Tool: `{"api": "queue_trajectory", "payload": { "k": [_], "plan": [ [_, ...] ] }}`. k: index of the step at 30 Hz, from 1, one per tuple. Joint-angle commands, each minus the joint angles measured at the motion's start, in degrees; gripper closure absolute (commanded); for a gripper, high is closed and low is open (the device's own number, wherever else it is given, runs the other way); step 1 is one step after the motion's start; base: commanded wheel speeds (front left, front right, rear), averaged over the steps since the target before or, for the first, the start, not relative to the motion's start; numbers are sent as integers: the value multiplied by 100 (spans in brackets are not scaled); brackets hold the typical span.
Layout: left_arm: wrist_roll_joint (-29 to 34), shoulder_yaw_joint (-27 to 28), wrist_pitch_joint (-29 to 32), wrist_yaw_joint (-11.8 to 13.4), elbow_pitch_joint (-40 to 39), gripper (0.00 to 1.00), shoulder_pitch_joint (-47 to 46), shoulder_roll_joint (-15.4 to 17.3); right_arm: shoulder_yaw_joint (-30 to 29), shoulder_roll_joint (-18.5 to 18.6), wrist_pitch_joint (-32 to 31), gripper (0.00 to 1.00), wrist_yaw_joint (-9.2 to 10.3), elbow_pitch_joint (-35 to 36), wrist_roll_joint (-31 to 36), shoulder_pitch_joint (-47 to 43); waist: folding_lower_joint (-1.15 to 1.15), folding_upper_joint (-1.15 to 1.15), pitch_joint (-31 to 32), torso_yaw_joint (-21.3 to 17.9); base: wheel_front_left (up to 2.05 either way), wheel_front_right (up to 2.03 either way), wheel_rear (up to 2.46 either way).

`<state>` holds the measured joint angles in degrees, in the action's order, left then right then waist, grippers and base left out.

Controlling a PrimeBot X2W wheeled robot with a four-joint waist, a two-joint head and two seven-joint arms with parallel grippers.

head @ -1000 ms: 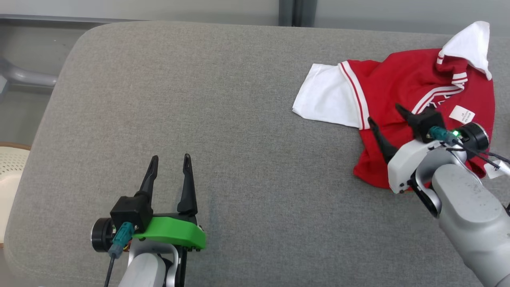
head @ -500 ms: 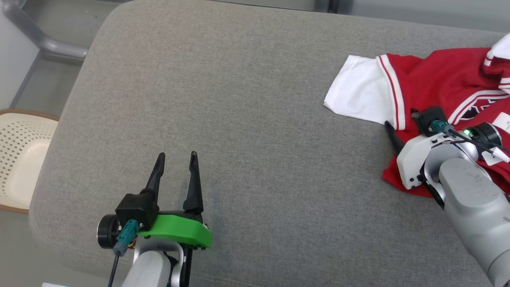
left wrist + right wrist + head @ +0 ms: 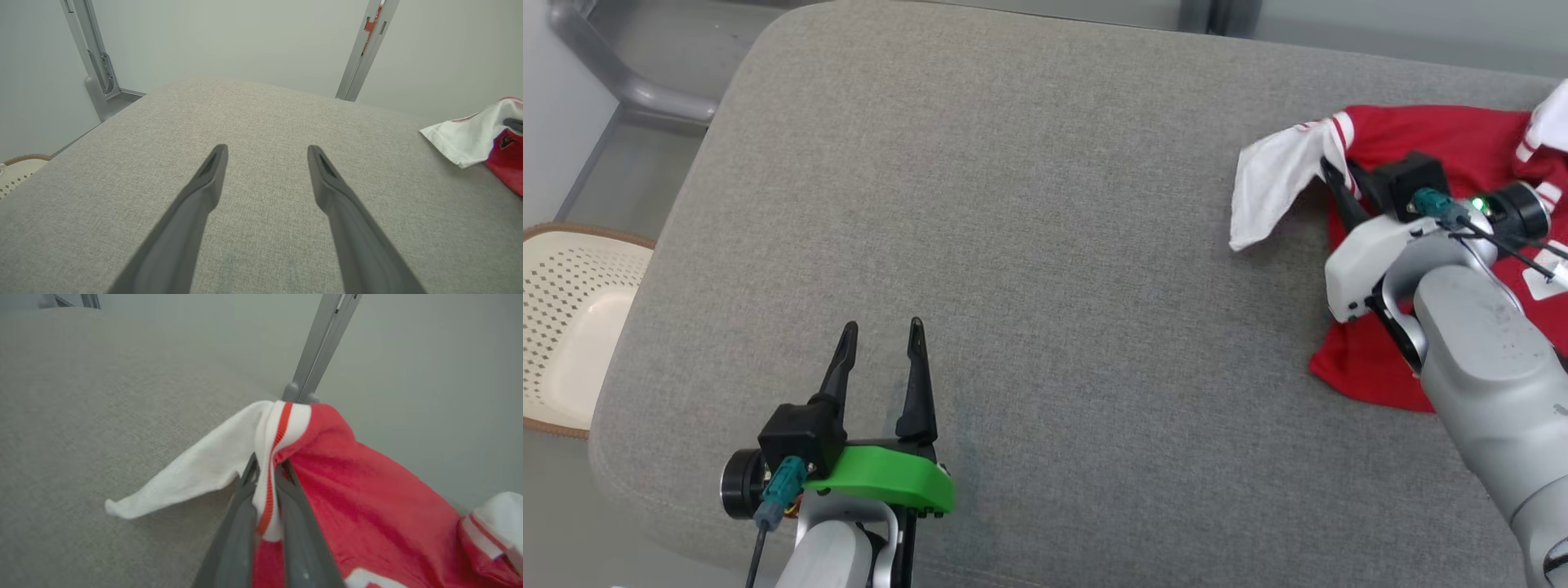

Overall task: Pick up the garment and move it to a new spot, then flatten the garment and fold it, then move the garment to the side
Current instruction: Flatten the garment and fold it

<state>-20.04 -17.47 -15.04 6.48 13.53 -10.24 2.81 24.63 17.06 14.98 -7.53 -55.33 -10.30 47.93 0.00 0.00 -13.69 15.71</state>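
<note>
The garment (image 3: pixel 1445 147), a red shirt with white sleeves and red-and-white trim, lies crumpled at the far right of the grey cushioned table (image 3: pixel 1013 245). My right gripper (image 3: pixel 1333 170) is shut on the garment at the striped seam where the white sleeve (image 3: pixel 1270 184) meets the red body, and that part is lifted off the surface. In the right wrist view the fingers (image 3: pixel 241 510) pinch the seam of the garment (image 3: pixel 355 490). My left gripper (image 3: pixel 880 336) stands open over bare table at the lower left, far from the shirt. The left wrist view shows the garment (image 3: pixel 470 136) at its right edge.
A cream perforated basket (image 3: pixel 564 327) stands on the floor beyond the table's left edge. A grey metal frame post (image 3: pixel 629 90) rises at the upper left. Bare grey surface stretches between the two grippers.
The right gripper has shut on the sleeve seam and raised it; the white sleeve, flat before, now hangs bunched. The head camera has shifted. The left gripper has stayed put.
</note>
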Motion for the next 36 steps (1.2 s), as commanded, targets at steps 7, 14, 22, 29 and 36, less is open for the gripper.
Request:
{"api": "queue_trajectory", "payload": {
  "k": [7, 14, 22, 29, 36],
  "plan": [
    [104, 78, -18, -25, 17, 0, 124, 19, -34, 280, 21, 100, 8, 2016, 159, -402, 0, 0, 191, -209, 0, 0, 0],
    [128, 100, -18, -52, 9, 0, 146, 19, 516, 577, -149, 100, 8, 3445, 56, -827, 0, 0, 278, -202, 0, 0, 0],
    [-24, -172, -18, -63, -67, 0, -75, 18, 1417, 562, -731, 100, 8, 3243, -142, -299, 0, 0, 103, 260, 0, 0, 0],
    [-281, -542, -18, -3, -82, 0, -185, 18, 2423, 400, -861, 100, 9, 1726, -240, 683, 0, 0, -110, 991, 0, 0, 0],
    [-484, -763, -18, 127, -110, 0, -144, 14, 3150, -40, -690, 51, 8, 285, -492, 1262, 0, 0, -250, 1489, 0, 0, 0]
  ]
}}
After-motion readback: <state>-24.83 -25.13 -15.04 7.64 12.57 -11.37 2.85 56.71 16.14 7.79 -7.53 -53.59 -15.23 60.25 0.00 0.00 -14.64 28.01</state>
